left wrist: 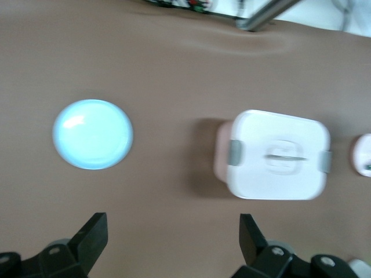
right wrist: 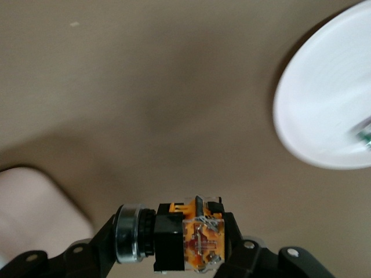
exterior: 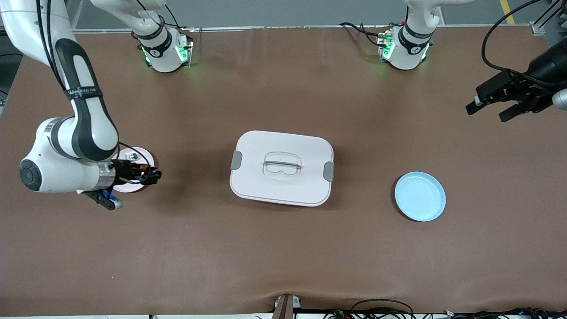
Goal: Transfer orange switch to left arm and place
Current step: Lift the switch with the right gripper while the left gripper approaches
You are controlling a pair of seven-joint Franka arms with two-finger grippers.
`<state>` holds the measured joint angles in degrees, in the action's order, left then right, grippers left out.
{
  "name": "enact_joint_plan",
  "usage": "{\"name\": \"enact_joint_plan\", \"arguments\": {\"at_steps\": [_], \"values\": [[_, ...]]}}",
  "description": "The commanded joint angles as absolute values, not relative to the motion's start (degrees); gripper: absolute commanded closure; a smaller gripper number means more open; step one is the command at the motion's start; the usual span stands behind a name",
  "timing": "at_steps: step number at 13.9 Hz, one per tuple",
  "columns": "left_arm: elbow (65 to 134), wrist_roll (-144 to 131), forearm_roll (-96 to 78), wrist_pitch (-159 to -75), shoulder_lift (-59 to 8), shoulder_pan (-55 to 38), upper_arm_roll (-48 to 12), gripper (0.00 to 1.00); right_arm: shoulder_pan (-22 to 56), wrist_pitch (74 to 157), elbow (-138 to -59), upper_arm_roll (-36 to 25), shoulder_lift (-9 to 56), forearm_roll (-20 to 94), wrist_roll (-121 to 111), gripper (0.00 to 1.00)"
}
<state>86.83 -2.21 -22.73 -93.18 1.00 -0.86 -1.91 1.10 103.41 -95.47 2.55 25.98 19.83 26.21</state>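
My right gripper [exterior: 150,173] is shut on the orange switch [right wrist: 185,234], a small black part with orange body pieces and a silver ring, and holds it over the edge of the pink plate [exterior: 137,156] at the right arm's end of the table. The switch also shows in the front view [exterior: 142,168]. The white box [exterior: 281,167] with grey side clips sits mid-table; it also shows in the left wrist view [left wrist: 273,155]. My left gripper [exterior: 491,110] is open and empty, up in the air over the left arm's end of the table.
A light blue plate [exterior: 420,196] lies between the box and the left arm's end; it also shows in the left wrist view [left wrist: 93,134]. A small silver-white part [exterior: 131,156] lies on the pink plate. The pink plate shows in the right wrist view [right wrist: 324,104].
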Motion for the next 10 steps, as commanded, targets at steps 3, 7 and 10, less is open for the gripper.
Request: {"name": "enact_joint_plan", "arguments": {"at_steps": [3, 7, 10], "values": [[85.78, -0.97, -32.41, -92.99, -2.54, -2.37, -3.95, 0.00, 6.31, 98.89, -86.24, 3.78, 25.84, 25.82, 44.00, 1.00], [86.04, -2.20, -39.72, -98.85, -6.06, -3.25, -8.25, 0.00, 10.71, 98.17, -79.73, 3.69, 26.19, 31.28, 59.54, 1.00], [85.96, -4.91, -41.47, -107.11, -9.30, -4.30, -12.56, 0.00, 14.14, 98.88, -75.60, 3.69, 26.98, 32.43, 71.68, 1.00]]}}
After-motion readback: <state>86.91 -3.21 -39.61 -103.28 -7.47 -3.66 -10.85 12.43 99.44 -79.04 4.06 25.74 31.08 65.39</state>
